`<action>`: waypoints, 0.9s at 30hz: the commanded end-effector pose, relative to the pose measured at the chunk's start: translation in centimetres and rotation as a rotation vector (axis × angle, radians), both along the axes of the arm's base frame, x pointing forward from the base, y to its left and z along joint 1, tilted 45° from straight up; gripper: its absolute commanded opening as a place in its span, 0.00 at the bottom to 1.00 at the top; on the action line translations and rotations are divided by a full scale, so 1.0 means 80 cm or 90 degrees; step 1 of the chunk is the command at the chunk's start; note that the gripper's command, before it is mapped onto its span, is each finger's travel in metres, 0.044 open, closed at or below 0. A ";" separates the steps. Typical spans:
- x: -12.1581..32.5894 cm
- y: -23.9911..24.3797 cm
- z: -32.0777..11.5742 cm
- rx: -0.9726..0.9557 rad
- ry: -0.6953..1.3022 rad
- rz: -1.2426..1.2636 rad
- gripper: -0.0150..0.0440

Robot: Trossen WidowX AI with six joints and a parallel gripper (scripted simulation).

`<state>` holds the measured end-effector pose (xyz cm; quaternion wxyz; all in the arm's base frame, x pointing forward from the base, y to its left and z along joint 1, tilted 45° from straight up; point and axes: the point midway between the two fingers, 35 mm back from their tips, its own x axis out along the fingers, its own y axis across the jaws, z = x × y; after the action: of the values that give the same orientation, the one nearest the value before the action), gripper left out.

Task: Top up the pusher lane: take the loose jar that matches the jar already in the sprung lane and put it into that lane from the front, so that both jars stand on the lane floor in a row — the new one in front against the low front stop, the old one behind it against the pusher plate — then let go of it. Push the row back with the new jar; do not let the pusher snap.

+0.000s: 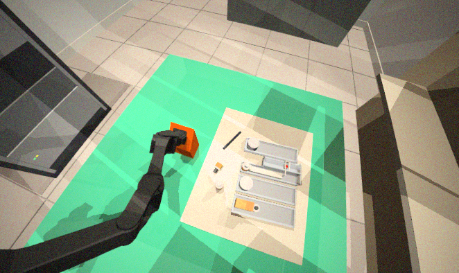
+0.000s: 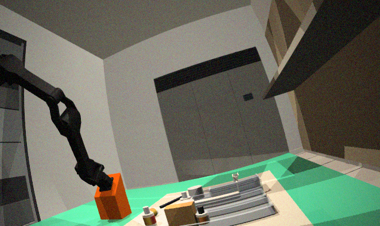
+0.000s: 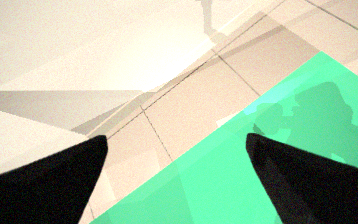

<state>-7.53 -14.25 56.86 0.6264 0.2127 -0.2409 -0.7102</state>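
The jar in the sprung lane (image 1: 245, 165) (image 2: 184, 195) is small and white-capped, at the lane's front end. The sprung lane (image 1: 295, 179) is grey, with a pale strip behind the jar. A loose white-capped jar (image 1: 219, 185) (image 2: 149, 218) stands in front of the lanes; its red and yellow label shows in the exterior view. Another loose jar (image 1: 218, 168) (image 2: 154, 211), amber with a dark cap, lies on its side nearby. My gripper (image 1: 182, 136) (image 2: 107, 187) (image 3: 177, 141) is open and empty, away from the jars, overlapping the orange block in the top and exterior views. The wrist view shows no jar.
An orange block (image 1: 193, 146) (image 2: 123, 202) stands left of the board. Neighbouring lanes hold white cylinders (image 1: 253, 144) (image 1: 246, 183) and an amber box (image 1: 244, 204) (image 2: 180, 214) with a black-capped jar (image 1: 256, 208) (image 2: 202, 217). A black rod (image 1: 231, 140) (image 2: 171, 202) lies near the far lane.
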 end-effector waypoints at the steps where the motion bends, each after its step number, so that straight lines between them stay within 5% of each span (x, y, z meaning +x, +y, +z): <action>1: -0.003 0.001 -0.001 0.000 -0.001 -0.007 0.98; 15: -0.185 0.160 -0.070 0.021 -0.107 -0.554 1.00; 27: -0.193 0.379 -0.159 0.018 -0.262 -1.006 1.00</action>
<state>-24.02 10.61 46.70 -0.0104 0.1252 -0.4028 -0.9066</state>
